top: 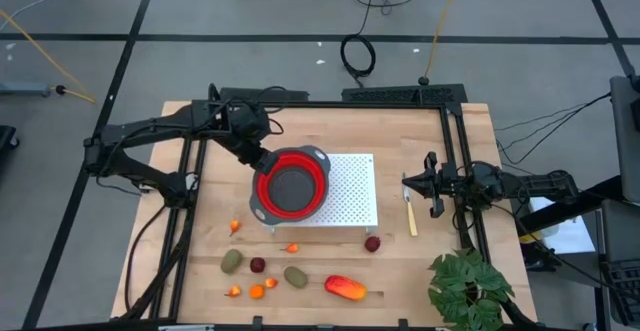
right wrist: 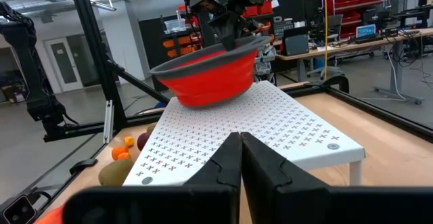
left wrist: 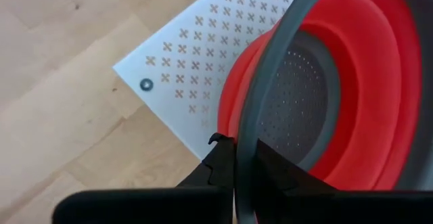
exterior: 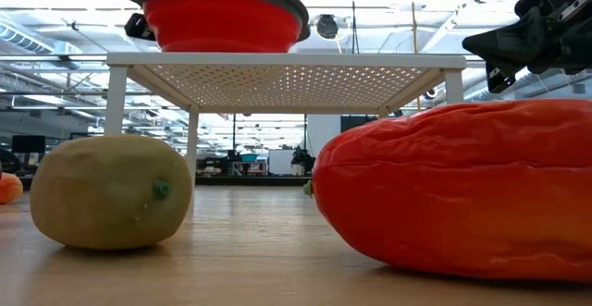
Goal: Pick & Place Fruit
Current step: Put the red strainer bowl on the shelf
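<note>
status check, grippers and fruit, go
Left gripper clamped on red collapsible colander rim, atop white perforated rack. Right gripper shut, empty, beside rack. Fruit pieces all on table, untouched.

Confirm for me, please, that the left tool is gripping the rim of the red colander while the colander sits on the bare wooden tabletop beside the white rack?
Not quite. The left tool does grip the rim of the red colander, but the colander is on top of the white perforated rack, not on the bare wood beside it. The high view shows this, and the low view shows the colander up on the rack.
</note>
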Motion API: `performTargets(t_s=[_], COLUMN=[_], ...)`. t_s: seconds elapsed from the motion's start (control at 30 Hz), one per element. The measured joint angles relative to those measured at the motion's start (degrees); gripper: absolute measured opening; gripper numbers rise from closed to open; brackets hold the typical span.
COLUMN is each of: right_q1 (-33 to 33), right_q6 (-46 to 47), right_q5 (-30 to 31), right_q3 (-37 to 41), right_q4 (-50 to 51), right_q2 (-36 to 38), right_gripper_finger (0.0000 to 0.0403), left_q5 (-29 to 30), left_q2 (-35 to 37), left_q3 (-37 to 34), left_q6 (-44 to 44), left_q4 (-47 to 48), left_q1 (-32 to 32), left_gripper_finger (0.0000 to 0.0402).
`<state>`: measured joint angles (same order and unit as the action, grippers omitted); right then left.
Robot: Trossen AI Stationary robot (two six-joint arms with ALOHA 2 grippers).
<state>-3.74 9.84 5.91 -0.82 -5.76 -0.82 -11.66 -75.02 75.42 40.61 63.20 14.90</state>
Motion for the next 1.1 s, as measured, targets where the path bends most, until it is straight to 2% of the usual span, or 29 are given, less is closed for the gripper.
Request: performTargets(t_s=[0.6, 1.1], right_q1=[0.0, 0.0], right_q6=[-0.01, -0.02], right_q5=[0.0, 0.0], right_q3=[0.01, 0.0], right_q4=[0.0, 0.0], right_q2=[0.0, 0.0], right_gripper_finger=[0.0, 0.0], left_q5=[-0.28, 1.01], left_q2=[0.0, 0.0], left_q3=[0.0, 0.0], left_q6=[-3.45, -4.29], left_q4=[-0.02, 0.0], left_q1=[-0.21, -0.02], left_gripper_finger=[0.0044, 0.0189])
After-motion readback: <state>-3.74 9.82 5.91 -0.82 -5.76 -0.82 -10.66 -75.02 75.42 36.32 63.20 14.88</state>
